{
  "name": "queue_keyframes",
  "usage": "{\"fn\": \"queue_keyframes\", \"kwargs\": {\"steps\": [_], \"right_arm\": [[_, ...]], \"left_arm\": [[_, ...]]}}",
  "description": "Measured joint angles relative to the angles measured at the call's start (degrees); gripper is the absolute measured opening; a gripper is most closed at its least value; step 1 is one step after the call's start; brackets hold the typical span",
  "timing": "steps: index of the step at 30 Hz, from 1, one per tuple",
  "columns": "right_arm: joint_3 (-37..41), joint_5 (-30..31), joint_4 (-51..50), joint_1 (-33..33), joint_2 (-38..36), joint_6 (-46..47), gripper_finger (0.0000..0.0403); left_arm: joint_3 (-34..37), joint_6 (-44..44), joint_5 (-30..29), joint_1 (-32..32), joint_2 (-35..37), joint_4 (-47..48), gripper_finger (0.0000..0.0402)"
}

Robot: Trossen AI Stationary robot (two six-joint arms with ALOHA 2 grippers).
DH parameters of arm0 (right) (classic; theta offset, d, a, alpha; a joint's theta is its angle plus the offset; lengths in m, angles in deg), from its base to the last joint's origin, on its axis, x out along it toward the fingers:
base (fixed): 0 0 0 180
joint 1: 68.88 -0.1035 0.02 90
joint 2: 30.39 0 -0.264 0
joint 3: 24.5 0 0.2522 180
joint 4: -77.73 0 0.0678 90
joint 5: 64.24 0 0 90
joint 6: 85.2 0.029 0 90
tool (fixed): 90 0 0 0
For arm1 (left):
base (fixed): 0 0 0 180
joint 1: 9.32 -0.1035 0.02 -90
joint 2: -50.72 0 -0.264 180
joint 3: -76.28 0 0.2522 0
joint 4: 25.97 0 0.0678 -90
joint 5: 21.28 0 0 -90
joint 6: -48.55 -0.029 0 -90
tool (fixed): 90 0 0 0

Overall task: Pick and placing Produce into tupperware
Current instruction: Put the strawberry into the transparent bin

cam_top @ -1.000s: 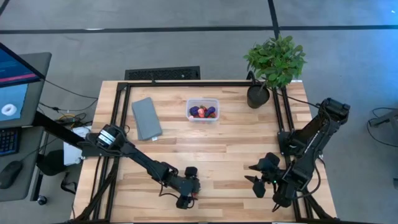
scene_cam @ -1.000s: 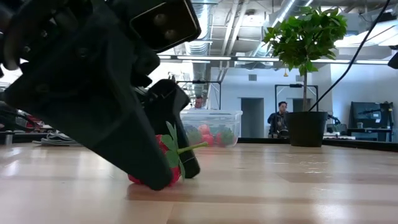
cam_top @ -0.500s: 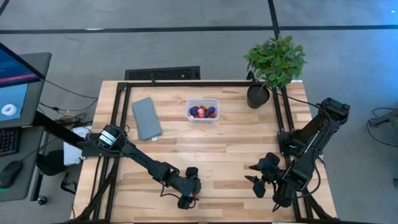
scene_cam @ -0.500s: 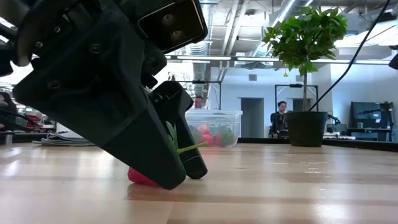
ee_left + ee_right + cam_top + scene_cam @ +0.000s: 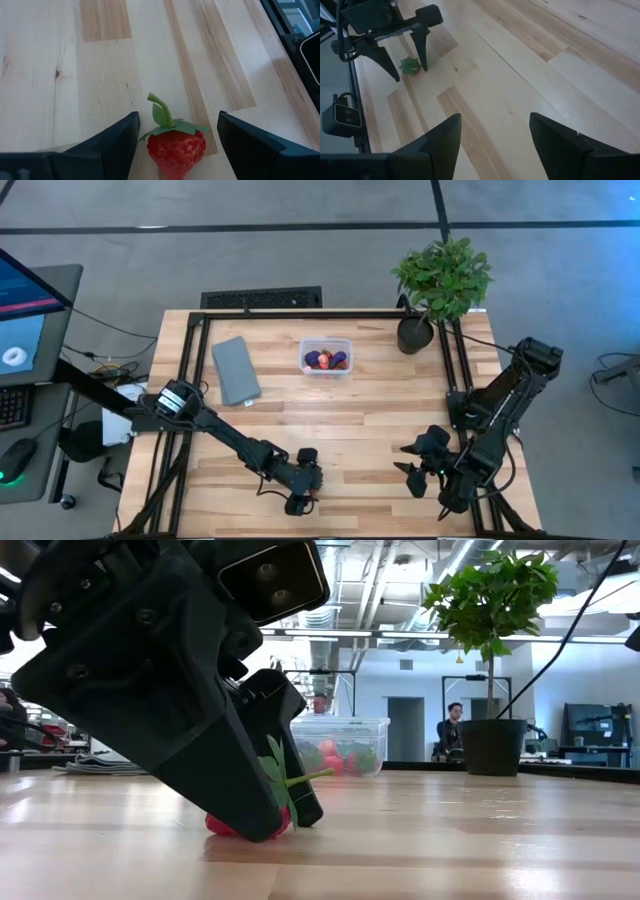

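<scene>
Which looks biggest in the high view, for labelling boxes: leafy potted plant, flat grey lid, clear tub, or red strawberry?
1. Leafy green potted plant
2. Flat grey rectangular lid
3. Clear plastic tub, only slightly smaller than the lid
4. Red strawberry, between the left gripper's fingers

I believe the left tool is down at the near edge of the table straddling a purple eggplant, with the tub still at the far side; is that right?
Not quite: the piece between the left tool's fingers is a red strawberry with a green top, not an eggplant, as the left wrist view shows. The rest holds: the tub sits at the table's far side.
</scene>
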Motion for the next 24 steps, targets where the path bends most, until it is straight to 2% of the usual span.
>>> {"fn": "queue_keyframes", "kwargs": {"steps": [4,14,24], "right_arm": [[-0.02,0.07,0.25,0.0,0.0,0.01,0.026],[0.0,0.11,0.38,0.0,0.0,0.01,0.026],[0.0,0.13,0.38,0.0,0.0,-0.01,0.026]], "left_arm": [[0.04,0.04,-0.1,0.0,0.0,0.06,0.0246],[0.12,0.21,-0.82,-0.04,0.02,0.41,0.016],[-0.26,0.66,-0.83,-0.02,0.09,0.91,0.0148]]}}
